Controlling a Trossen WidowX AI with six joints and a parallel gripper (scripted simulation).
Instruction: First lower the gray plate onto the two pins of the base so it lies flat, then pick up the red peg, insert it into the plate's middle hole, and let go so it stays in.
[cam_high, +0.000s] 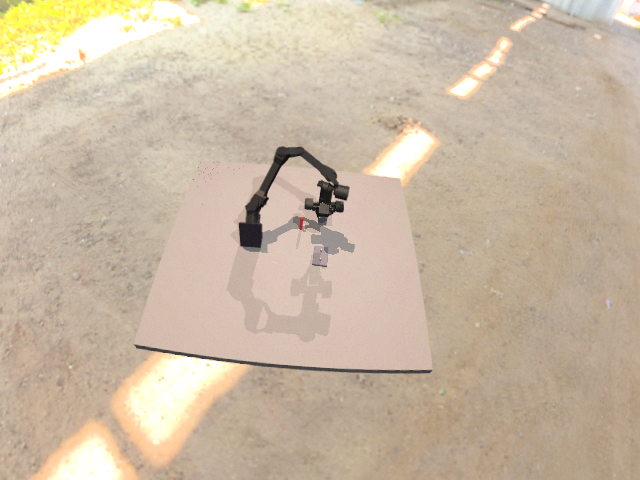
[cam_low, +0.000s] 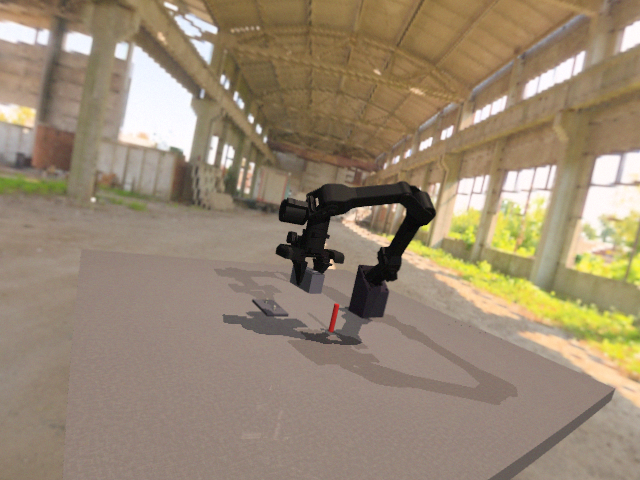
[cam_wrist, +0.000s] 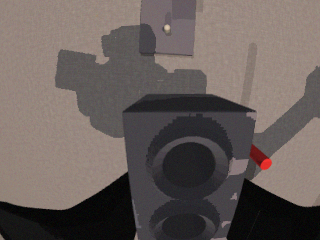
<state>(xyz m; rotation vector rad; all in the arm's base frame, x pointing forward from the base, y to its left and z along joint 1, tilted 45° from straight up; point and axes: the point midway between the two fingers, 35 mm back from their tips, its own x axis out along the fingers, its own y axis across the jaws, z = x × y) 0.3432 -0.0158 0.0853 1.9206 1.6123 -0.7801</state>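
My gripper (cam_high: 323, 218) (cam_low: 310, 275) (cam_wrist: 178, 167) is shut on the gray plate (cam_high: 322, 221) (cam_low: 314, 283) (cam_wrist: 136, 145) and holds it above the table. The wrist view shows two of its round holes; the rest is cut off at the lower edge. The flat base (cam_high: 315, 262) (cam_low: 267, 309) (cam_wrist: 181, 45) lies on the table, off to one side of the held plate and lower. Its two small pins show in the top and exterior views, one in the wrist view. The red peg (cam_high: 301, 223) (cam_low: 333, 318) (cam_wrist: 259, 156) stands upright, apart from the base and the plate.
The arm's dark mount (cam_high: 250, 234) (cam_low: 368, 292) stands on the table (cam_high: 361, 320) (cam_low: 170, 392), on the peg's far side from the base. Shadows of the arm fall across the table around the base and peg.
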